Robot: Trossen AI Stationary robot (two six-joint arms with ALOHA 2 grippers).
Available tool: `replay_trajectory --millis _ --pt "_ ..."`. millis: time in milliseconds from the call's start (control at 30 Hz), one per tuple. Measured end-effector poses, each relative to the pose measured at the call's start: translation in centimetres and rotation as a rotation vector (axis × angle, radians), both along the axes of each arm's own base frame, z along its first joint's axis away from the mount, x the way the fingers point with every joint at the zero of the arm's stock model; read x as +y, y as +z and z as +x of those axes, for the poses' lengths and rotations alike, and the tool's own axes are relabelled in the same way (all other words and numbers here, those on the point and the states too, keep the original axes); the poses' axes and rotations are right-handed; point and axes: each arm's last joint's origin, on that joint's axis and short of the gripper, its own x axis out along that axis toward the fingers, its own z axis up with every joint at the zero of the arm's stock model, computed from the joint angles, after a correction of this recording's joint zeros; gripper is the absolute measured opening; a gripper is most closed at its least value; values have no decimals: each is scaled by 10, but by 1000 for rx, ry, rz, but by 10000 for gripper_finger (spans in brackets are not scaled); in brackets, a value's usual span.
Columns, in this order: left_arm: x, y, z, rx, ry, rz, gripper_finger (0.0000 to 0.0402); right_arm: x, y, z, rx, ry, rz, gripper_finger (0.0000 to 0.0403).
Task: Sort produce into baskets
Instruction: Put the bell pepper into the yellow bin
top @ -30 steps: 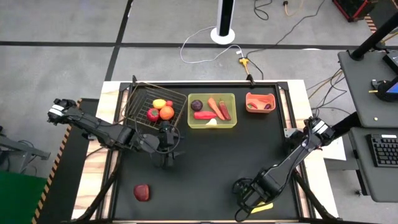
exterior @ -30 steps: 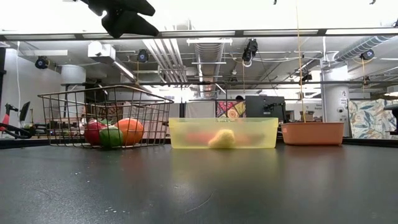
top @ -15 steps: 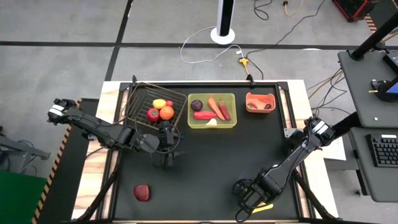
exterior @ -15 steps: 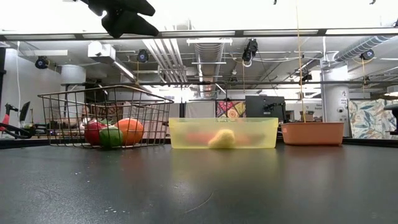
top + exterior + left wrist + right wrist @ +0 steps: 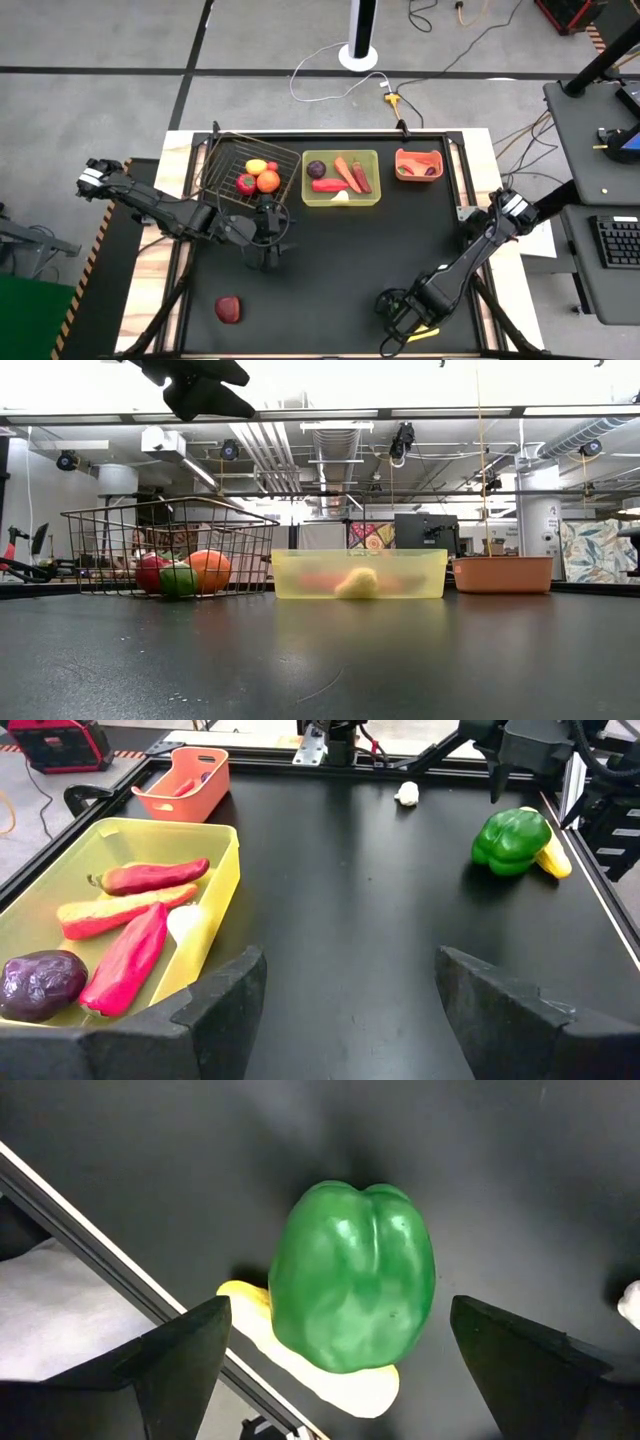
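Green pepper [image 5: 353, 1276] is seen lying on the black table [image 5: 330, 260] near the front right corner, lobed end facing the right wrist camera; its long axis cannot be told. A yellow piece [image 5: 330, 1376] is touched by it on the side nearer the table's front edge, partly hidden beneath. Right gripper [image 5: 340, 1355] is held above the pepper, fingers spread wide on either side, nothing gripped. In the high view the pepper is hidden under the right gripper [image 5: 400, 312].

A small white piece [image 5: 406, 793] is seen alone on the table beyond the pepper [image 5: 511, 841] in the left wrist view.

Yellow-green tray [image 5: 340, 179] holds a purple beet [image 5: 40, 983] and three long pieces, carrot [image 5: 125, 909] among them, long axes laid at differing angles. Wire basket [image 5: 250, 165] holds round red, orange and yellow fruit. Salmon bin [image 5: 418, 164] sits right of the tray.

Left gripper [image 5: 268, 228] is parked just in front of the basket, jaws parted, empty. A dark red piece [image 5: 228, 309] lies near the front left.
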Motion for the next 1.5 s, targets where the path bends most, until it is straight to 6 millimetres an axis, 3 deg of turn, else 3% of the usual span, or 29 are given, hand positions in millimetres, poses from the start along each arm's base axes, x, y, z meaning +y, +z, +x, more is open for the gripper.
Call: replay_trajectory --millis 500,1500 --pt "0 0 0 0 0 0 270 0 -7 0 -10 0 4 368" --pt "0 0 0 -2 4 -6 270 -17 -62 -12 7 57 -50 365"
